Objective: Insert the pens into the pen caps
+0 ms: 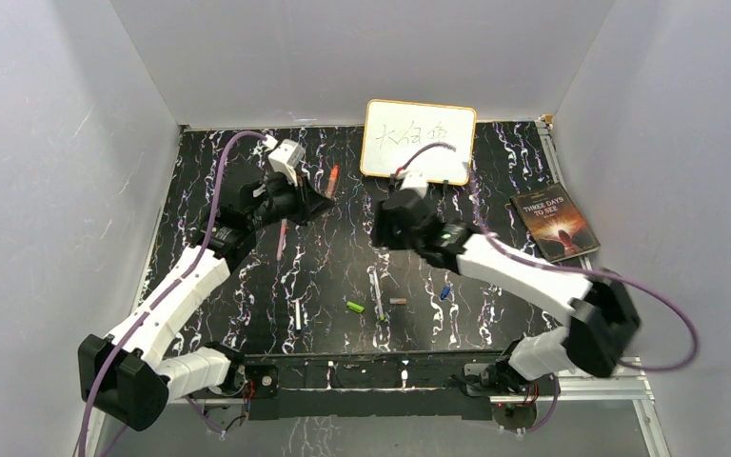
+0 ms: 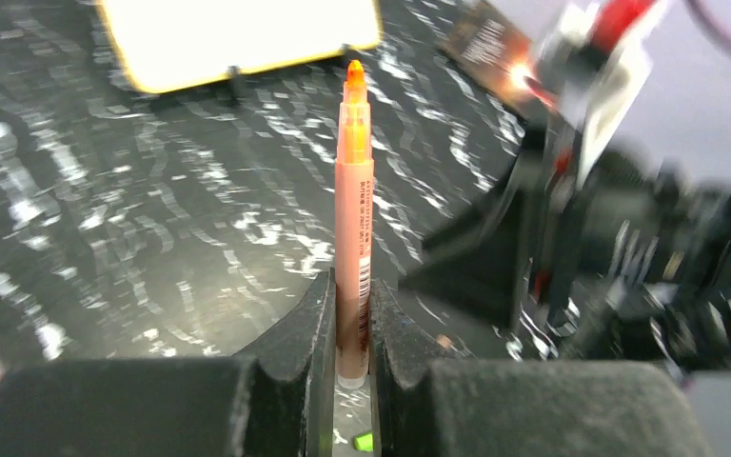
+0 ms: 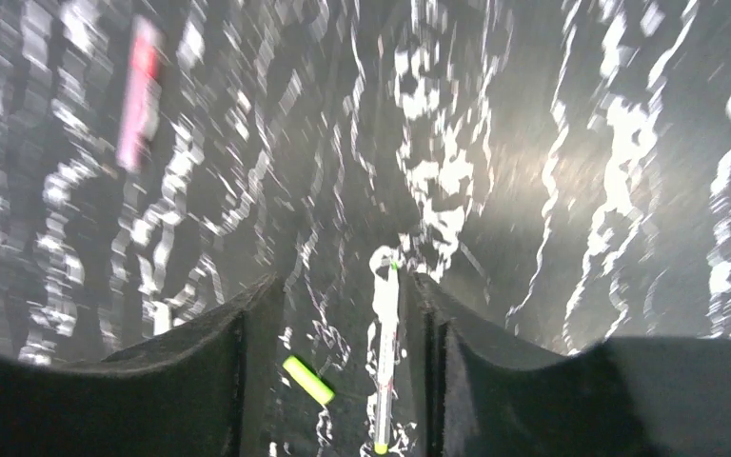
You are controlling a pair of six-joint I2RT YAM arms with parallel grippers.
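**Left clamped, right spread**

My left gripper (image 2: 352, 305) is pinched tight on the orange pen (image 2: 353, 209), its tip pointing toward the whiteboard (image 2: 238, 38) at the far edge of the table (image 1: 333, 257). Rightward, bare marbled top lies between my arms. My right gripper (image 3: 343, 286) stands spread over a green cap (image 3: 307, 379) and a white pen (image 3: 385, 362), the pen close to its right-hand side. A book (image 1: 554, 224) sits at the right edge.

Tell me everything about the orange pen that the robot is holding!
The thin orange plastic pen has a pale peach barrel with small print and a brighter orange pointed tip, uncapped. The left end effector is shut on its lower part, black fingers pressing both sides. Its tip points towards the white rectangular board.
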